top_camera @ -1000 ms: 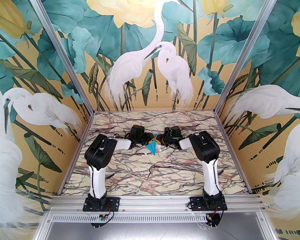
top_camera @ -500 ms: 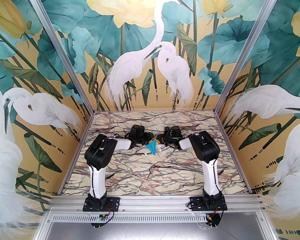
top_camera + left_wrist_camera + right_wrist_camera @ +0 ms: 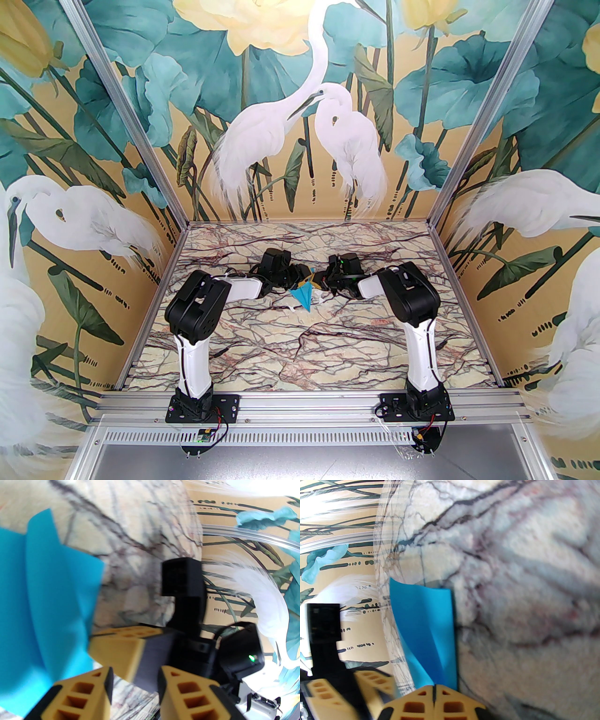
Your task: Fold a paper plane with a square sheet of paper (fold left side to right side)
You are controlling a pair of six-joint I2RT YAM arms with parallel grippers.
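Cyan paper plane | pinched in right claw | left claw parted, seemingly beside it

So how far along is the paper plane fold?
Mostly done: the blue paper is already a creased, pointed paper plane. In hand: the right gripper is shut on it; the left gripper stands open beside it. Left: probably just final shaping and release.

The paper plane is plain bright cyan-blue, the table cream marble with dark purplish veins, the wall tan with white egrets.
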